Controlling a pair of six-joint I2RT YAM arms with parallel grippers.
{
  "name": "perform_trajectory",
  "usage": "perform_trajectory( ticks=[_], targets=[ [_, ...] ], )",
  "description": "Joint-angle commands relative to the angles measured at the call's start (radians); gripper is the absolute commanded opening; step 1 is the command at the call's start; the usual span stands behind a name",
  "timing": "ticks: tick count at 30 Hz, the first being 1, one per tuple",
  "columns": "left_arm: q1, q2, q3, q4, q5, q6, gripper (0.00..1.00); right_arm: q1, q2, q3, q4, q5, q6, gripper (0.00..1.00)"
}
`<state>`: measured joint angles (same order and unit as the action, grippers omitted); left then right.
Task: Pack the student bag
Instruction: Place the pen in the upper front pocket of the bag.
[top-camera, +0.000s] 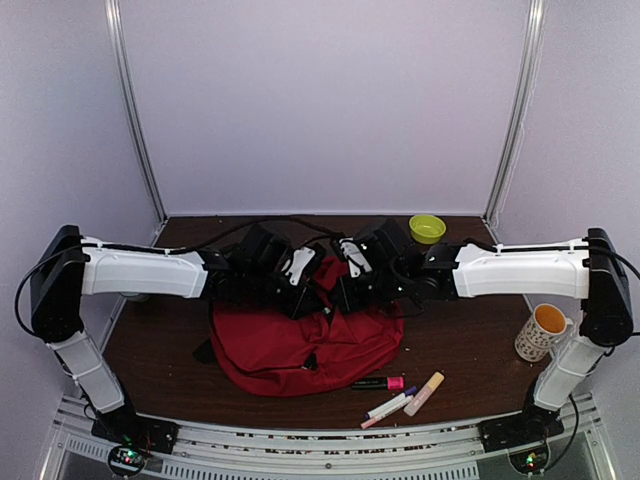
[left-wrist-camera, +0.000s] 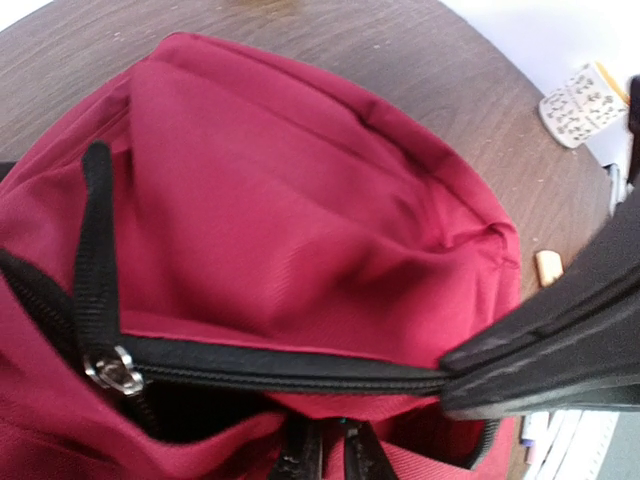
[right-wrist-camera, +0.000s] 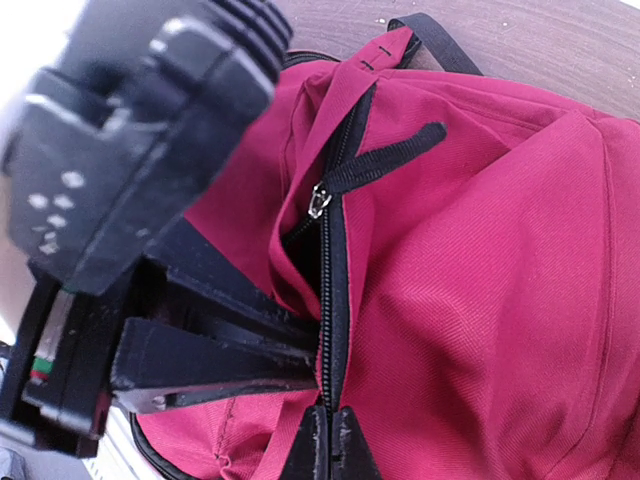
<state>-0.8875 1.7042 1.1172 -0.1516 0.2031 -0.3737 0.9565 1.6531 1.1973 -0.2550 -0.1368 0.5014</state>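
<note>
The student bag (top-camera: 300, 345), a dark-red backpack, lies in the middle of the table with its zipper partly open. My left gripper (top-camera: 301, 288) and right gripper (top-camera: 350, 286) meet over its far top edge. In the left wrist view the left gripper (left-wrist-camera: 325, 455) is slightly open in the bag's opening below the black zipper band (left-wrist-camera: 280, 365), and the silver slider (left-wrist-camera: 113, 372) sits at the left. In the right wrist view the right gripper (right-wrist-camera: 328, 445) is shut on the zipper edge, with the slider (right-wrist-camera: 319, 200) farther along the zipper. The left gripper's fingers (right-wrist-camera: 230, 335) come in from the left.
A pink and black marker (top-camera: 378, 383), a white pen (top-camera: 390, 405) and a peach highlighter (top-camera: 424, 393) lie in front of the bag at the right. A patterned mug (top-camera: 545, 330) stands at the right edge. A green bowl (top-camera: 427, 228) stands at the back.
</note>
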Motion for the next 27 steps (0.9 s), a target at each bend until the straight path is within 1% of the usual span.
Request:
perform_trajectory(
  ticks=[1, 3, 8, 12, 17, 23, 27],
  targets=[
    [-0.002, -0.005, -0.037, 0.001, -0.088, -0.016, 0.11, -0.005, -0.026, -0.015, 0.008, -0.005, 0.007, 0.0],
    [-0.001, 0.004, -0.045, -0.005, -0.117, -0.038, 0.11, -0.004, -0.027, -0.012, 0.006, -0.001, 0.008, 0.0],
    [-0.002, -0.001, -0.053, -0.083, -0.244, -0.084, 0.11, -0.005, -0.034, -0.008, -0.01, 0.014, 0.001, 0.0],
    [-0.001, -0.005, -0.079, -0.137, -0.294, -0.1, 0.1, -0.005, -0.044, 0.0, -0.025, 0.045, -0.012, 0.0],
    [-0.001, -0.018, -0.141, -0.151, -0.316, -0.135, 0.09, -0.004, -0.048, 0.051, -0.088, 0.109, -0.049, 0.0],
    [-0.001, -0.056, -0.188, -0.172, -0.356, -0.18, 0.08, -0.005, -0.05, 0.068, -0.105, 0.135, -0.067, 0.0],
    [-0.005, -0.098, -0.207, -0.142, -0.329, -0.176, 0.08, -0.005, -0.034, 0.064, -0.104, 0.124, -0.066, 0.0]
  ],
)
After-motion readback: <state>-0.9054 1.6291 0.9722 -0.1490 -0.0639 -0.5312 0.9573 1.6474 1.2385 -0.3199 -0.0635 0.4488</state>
